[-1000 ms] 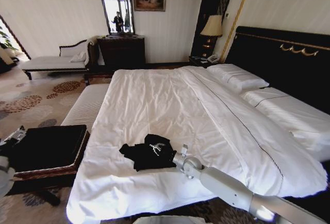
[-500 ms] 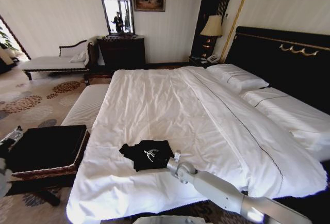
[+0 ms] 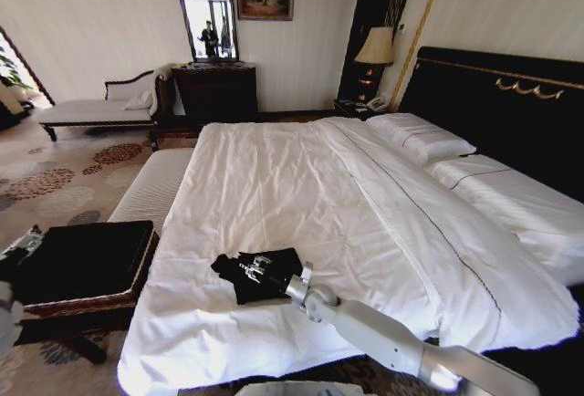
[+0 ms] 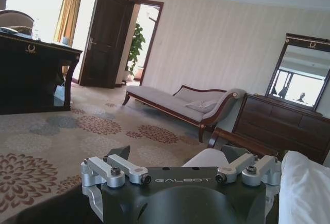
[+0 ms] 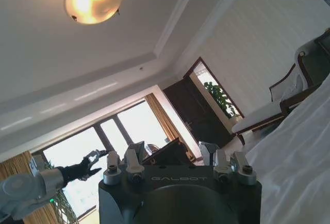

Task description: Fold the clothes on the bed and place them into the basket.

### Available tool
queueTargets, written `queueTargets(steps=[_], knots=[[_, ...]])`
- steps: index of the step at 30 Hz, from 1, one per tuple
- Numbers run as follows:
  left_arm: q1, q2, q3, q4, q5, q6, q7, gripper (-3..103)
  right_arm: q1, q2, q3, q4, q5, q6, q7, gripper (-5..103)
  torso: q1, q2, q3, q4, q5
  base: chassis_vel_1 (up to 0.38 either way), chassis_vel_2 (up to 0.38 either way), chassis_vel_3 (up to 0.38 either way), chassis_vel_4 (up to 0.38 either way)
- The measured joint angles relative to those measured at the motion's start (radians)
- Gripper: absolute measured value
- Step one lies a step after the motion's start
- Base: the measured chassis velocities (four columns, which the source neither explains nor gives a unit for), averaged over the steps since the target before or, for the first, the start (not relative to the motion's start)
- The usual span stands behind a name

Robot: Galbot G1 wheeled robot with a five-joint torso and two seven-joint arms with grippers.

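Note:
The clothes, one black T-shirt (image 3: 246,277), lie bunched near the foot of the bed (image 3: 301,186), on its white duvet. My right gripper (image 3: 266,273) hovers over the shirt's middle, its arm reaching in from the lower right. In the right wrist view this gripper (image 5: 171,152) has nothing between its fingers. The basket (image 3: 84,300), brown wicker with black lining, stands on a dark wooden stand left of the bed. My left gripper (image 3: 20,243) hovers at the basket's left end and stands open (image 4: 178,154) with nothing between its fingers.
A pale upholstered bench (image 3: 151,186) runs along the bed's left side, just beyond the basket. Pillows (image 3: 420,136) and a black headboard (image 3: 497,95) are at the right. A chaise (image 3: 91,109), a dark dresser (image 3: 214,90) and patterned carpet lie farther back.
My right gripper has moved left across the shirt, drawing its raised part over. The shirt now lies flatter and more compact. The left arm and basket have not moved.

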Motion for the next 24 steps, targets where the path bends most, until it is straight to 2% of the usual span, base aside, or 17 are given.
queueTargets(steps=[2, 4, 6, 7, 8, 11, 12, 15, 21, 24], knots=[[0.001, 0.000, 0.000, 0.001, 0.000, 0.000, 0.000, 100, -0.006, -0.003, 0.014, 0.013, 0.012, 0.003, -0.005, 58, 0.000, 0.000, 0.000, 0.0001, 0.0000, 0.000, 0.000, 0.000, 0.000], [0.001, 0.000, 0.000, 0.003, 0.001, 0.000, 0.000, 100, -0.025, -0.013, 0.058, 0.040, 0.044, 0.005, -0.002, 70, 0.000, 0.000, 0.000, 0.0002, 0.0000, 0.000, 0.000, 0.000, 0.000], [0.001, -0.004, 0.002, 0.001, 0.002, 0.000, -0.001, 100, -0.041, -0.026, 0.087, 0.044, 0.066, -0.015, 0.067, 80, 0.000, 0.000, 0.000, 0.0002, 0.0000, 0.000, 0.000, 0.000, 0.000], [0.001, -0.006, 0.003, -0.001, 0.003, 0.000, -0.001, 100, -0.047, -0.030, 0.091, 0.039, 0.071, -0.028, 0.105, 80, 0.000, 0.000, 0.000, 0.0002, 0.0000, 0.000, 0.000, 0.000, 0.000], [0.001, -0.006, 0.003, -0.001, 0.003, 0.000, -0.001, 100, -0.047, -0.030, 0.091, 0.039, 0.071, -0.028, 0.105, 80, 0.000, 0.000, 0.000, 0.0002, 0.0000, 0.000, 0.000, 0.000, 0.000], [-0.002, -0.017, 0.011, -0.015, 0.007, 0.001, -0.008, 100, -0.080, -0.045, 0.095, 0.022, 0.062, -0.099, 0.260, 96, 0.000, 0.000, 0.000, -0.0001, 0.0001, 0.000, 0.000, 0.000, 0.000], [-0.002, -0.017, 0.011, -0.015, 0.007, 0.001, -0.008, 100, -0.080, -0.045, 0.095, 0.022, 0.062, -0.099, 0.260, 96, 0.000, 0.000, 0.000, -0.0001, 0.0001, 0.000, 0.000, 0.000, 0.000], [-0.003, -0.025, 0.015, -0.019, 0.015, 0.002, -0.011, 100, -0.118, -0.051, 0.095, 0.050, 0.091, -0.145, 0.329, 100, 0.000, 0.000, 0.000, 0.0001, 0.0001, 0.000, 0.000, 0.000, 0.000], [0.003, -0.032, 0.013, -0.018, 0.019, 0.002, -0.012, 100, -0.141, -0.049, 0.071, 0.083, 0.104, -0.154, 0.299, 100, 0.000, 0.000, 0.000, 0.0002, 0.0000, 0.000, 0.000, 0.000, 0.000], [0.012, -0.035, 0.002, -0.017, 0.019, 0.002, -0.012, 100, -0.146, -0.028, 0.024, 0.104, 0.102, -0.155, 0.257, 100, 0.000, 0.000, 0.000, 0.0002, 0.0001, 0.000, 0.000, 0.000, 0.000]])
